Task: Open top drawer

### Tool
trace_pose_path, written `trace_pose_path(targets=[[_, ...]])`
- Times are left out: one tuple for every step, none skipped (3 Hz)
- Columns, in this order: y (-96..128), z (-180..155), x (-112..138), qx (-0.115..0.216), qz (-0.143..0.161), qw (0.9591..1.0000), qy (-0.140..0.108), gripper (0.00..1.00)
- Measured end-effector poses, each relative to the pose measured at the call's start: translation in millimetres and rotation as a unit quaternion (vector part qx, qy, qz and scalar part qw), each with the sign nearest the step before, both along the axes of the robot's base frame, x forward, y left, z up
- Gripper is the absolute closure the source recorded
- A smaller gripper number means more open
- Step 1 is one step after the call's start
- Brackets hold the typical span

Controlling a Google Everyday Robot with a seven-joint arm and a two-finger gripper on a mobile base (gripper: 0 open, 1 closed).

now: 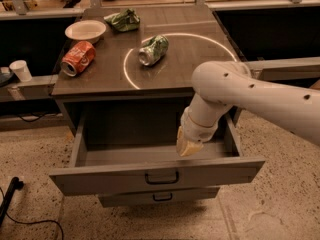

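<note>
The pale yellowish tool (189, 145) on the white arm (260, 96) hangs over the right side of the wide grey metal top drawer (100, 176); whether it is apart or together cannot be told. The drawer stands pulled out beneath the dark worktop (100, 79), its front facing the camera and its long axis running left to right.

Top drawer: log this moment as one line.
top drawer: open | gripper: over drawer interior, right of centre, off the handle | task: opening looks done

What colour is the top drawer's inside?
The top drawer is plain grey inside, seen in the camera view; the tool hangs over it.
</note>
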State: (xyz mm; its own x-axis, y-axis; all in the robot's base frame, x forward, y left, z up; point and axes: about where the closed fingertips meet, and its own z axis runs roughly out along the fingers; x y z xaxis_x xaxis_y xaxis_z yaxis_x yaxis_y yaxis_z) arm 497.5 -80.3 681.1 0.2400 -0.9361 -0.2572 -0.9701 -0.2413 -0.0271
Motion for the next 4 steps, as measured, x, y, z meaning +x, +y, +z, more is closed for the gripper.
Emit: trace_pose_path(targets=[[12.8, -22.7, -10.9, -0.014, 0.018, 0.9995, 0.022, 0.78], [12.6, -19.3, -11.0, -0.014, 0.018, 0.9995, 0.022, 0.78], [13.3, -25.0, -18.0, -0.017, 0.026, 0.9989, 0.037, 0.76], [12.7, -19.1, -17.9, -0.016, 0.026, 0.9988, 0.037, 0.76]])
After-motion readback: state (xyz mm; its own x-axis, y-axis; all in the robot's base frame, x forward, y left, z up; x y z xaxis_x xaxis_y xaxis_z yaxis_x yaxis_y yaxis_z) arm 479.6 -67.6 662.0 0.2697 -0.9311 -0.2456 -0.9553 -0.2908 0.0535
